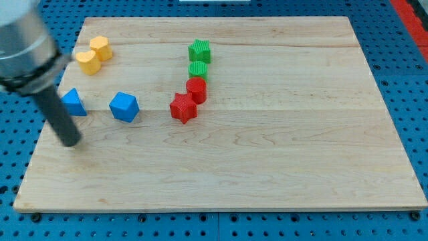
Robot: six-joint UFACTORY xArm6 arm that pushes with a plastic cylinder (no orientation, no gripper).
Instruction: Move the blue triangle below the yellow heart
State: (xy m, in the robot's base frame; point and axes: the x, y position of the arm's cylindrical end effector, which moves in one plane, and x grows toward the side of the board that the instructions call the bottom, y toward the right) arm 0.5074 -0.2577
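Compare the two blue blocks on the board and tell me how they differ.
The blue triangle is a wedge with a pointed top; the blue block beside it is a chunkier, many-sided shape. The blue triangle sits nearer the view's left edge, close to my tip; the blue block lies farther right, toward the red star. Both share the same blue and rest flat on the board.

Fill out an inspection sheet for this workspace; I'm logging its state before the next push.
Surface: wooden board, bare toward the view's right and bottom.
Job's things: blue triangle below yellow heart, apart from it.
Clutter: yellow block, blue block, green star, green block, red block, red star.
Grippers: none; my tip below-left of the triangle, not touching.
Cables: nothing seen.
Surroundings: blue perforated base.
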